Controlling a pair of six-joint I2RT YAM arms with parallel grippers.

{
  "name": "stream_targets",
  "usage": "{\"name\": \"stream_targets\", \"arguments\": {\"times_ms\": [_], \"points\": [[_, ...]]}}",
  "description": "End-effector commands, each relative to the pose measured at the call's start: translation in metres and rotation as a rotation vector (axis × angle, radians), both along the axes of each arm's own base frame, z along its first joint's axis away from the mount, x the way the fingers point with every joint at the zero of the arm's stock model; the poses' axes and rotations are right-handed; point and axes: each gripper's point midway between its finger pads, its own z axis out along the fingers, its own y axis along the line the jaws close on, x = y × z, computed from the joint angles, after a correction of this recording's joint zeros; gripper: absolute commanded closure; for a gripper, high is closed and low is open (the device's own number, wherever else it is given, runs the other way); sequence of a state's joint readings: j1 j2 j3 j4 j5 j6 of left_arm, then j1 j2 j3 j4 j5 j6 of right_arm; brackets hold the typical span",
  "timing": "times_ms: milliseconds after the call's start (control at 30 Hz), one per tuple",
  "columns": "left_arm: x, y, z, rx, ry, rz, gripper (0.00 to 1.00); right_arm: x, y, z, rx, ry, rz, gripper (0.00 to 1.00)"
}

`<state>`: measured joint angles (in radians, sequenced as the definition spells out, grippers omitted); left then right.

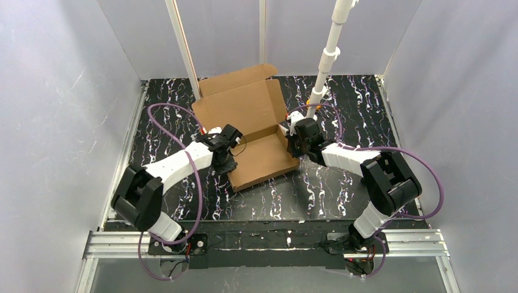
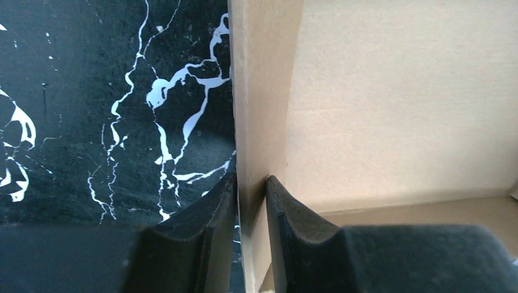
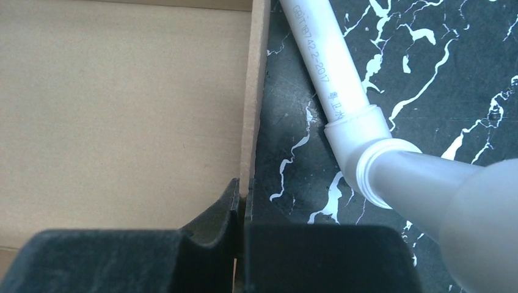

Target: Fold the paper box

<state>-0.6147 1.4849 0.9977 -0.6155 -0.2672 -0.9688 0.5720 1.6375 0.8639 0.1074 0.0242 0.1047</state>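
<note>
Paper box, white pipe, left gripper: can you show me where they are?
paper box [image 1: 244, 113], top view, on its flat brown panel.
white pipe [image 1: 322, 76], top view, on its straight shaft.
left gripper [image 2: 251, 186], left wrist view, between its fingertips, at the box wall.

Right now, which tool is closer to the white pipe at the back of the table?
Right. The right tool pinches a side wall of the paper box, just beside the white pipe; the left tool grips the opposite wall, with the box between it and the pipe.

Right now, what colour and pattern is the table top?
Black with white marble-like veins; the table shows best in the overhead view.
</note>
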Motion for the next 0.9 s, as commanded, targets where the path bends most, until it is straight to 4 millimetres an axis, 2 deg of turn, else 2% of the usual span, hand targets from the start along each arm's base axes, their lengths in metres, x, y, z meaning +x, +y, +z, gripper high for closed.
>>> {"name": "stream_targets", "arguments": {"times_ms": [0, 133, 167, 200, 233, 500, 533, 567, 633, 867], "points": [[-0.01, 0.027, -0.008, 0.201, 0.06, -0.011, 0.74, -0.033, 0.02, -0.011, 0.014, 0.097, 0.115, 0.99], [-0.009, 0.028, -0.013, 0.235, 0.067, -0.014, 0.72, -0.034, 0.022, -0.01, 0.017, 0.093, 0.127, 0.99], [-0.009, 0.028, -0.014, 0.242, 0.068, -0.017, 0.76, -0.035, 0.024, -0.009, 0.017, 0.093, 0.132, 0.99], [-0.008, 0.029, -0.014, 0.254, 0.066, -0.025, 0.91, -0.035, 0.024, -0.009, 0.017, 0.091, 0.136, 0.99], [-0.007, 0.031, -0.014, 0.268, 0.064, -0.032, 1.0, -0.036, 0.025, -0.009, 0.016, 0.088, 0.139, 0.99], [-0.01, 0.035, -0.011, 0.307, 0.077, -0.061, 1.0, -0.039, 0.029, -0.008, 0.003, 0.079, 0.163, 0.99], [-0.01, 0.034, -0.011, 0.301, 0.077, -0.062, 0.97, -0.039, 0.029, -0.009, 0.0, 0.08, 0.165, 0.99], [-0.01, 0.032, -0.01, 0.294, 0.077, -0.064, 0.78, -0.039, 0.029, -0.009, -0.002, 0.079, 0.168, 0.99], [-0.01, 0.03, -0.004, 0.273, 0.063, -0.066, 0.65, -0.039, 0.029, -0.01, -0.012, 0.077, 0.167, 0.99], [-0.012, 0.027, 0.026, 0.192, -0.017, -0.096, 0.47, -0.036, 0.027, -0.005, -0.037, 0.056, 0.187, 0.89]]}}
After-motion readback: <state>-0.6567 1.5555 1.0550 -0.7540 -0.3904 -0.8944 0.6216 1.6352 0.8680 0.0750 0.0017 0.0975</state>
